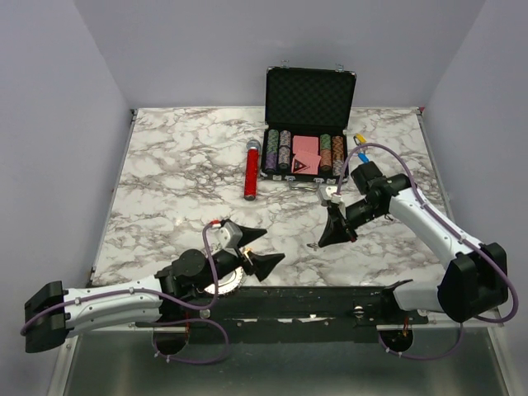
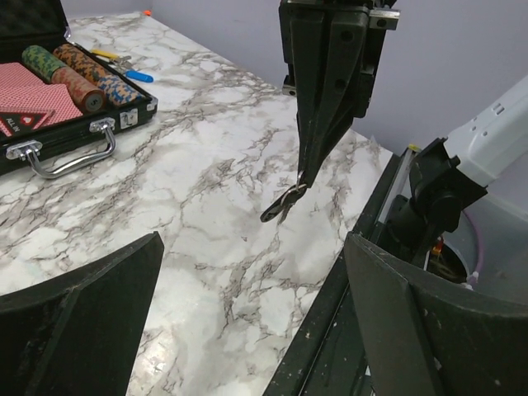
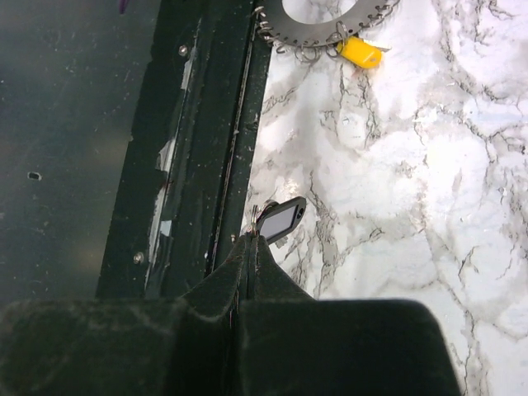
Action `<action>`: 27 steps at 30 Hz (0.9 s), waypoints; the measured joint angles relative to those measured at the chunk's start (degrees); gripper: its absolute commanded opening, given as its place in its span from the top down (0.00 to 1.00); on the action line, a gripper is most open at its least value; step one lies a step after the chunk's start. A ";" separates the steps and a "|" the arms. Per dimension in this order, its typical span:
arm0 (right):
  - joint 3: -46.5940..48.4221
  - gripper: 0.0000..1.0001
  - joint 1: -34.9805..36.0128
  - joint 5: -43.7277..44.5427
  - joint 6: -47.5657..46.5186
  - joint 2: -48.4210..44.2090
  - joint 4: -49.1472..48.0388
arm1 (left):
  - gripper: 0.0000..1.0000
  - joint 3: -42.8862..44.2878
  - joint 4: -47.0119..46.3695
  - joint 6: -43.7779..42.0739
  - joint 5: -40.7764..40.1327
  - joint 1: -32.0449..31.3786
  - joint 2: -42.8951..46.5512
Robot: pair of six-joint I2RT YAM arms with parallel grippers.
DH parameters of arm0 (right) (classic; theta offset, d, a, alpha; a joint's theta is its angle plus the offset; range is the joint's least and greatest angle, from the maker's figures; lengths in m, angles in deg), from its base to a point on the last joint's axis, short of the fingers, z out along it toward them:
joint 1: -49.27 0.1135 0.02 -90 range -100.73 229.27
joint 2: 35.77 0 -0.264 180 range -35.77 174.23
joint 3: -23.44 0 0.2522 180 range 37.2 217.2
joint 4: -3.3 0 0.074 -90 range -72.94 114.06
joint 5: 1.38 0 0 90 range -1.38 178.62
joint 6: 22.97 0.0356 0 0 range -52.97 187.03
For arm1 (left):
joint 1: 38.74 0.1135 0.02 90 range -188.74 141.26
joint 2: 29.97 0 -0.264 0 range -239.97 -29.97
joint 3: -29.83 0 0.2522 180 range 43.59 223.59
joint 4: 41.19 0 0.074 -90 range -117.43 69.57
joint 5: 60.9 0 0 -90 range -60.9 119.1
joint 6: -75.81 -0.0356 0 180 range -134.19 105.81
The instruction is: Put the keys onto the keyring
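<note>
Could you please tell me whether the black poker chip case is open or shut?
Open: its lid stands upright, and chips and red cards show inside.

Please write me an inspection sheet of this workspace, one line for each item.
Surface: marbled table, no damage seen.
Job's things: keyring at the near edge, partly under the left arm; tagged key in the right gripper.
Clutter: open poker chip case, red cylinder, small blue and yellow pieces right of the case.
Grippers: left gripper open, empty; right gripper shut on the tagged key.
Cables: purple cables run along both arms.
Surroundings: plain lilac-grey walls; nothing else seen.
</note>
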 measured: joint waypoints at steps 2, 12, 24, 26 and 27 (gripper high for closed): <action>0.39 0.99 0.00 0.57 -0.28 0.33 0.72 | 0.01 0.00 1.40 -0.66 0.66 0.07 0.85; 2.73 0.99 1.03 3.26 -0.39 1.20 3.26 | 0.21 3.10 1.20 -6.19 8.09 0.13 -8.72; 3.10 0.99 2.95 5.77 2.27 1.20 3.15 | 0.48 14.58 -0.76 -10.62 12.41 0.13 -25.79; 3.10 0.99 3.02 5.84 2.45 1.20 3.13 | 0.49 15.41 -0.92 -11.47 12.85 0.13 -27.36; 3.10 0.99 3.02 5.84 2.49 1.20 3.13 | 0.49 15.74 -0.96 -11.85 13.09 0.13 -28.00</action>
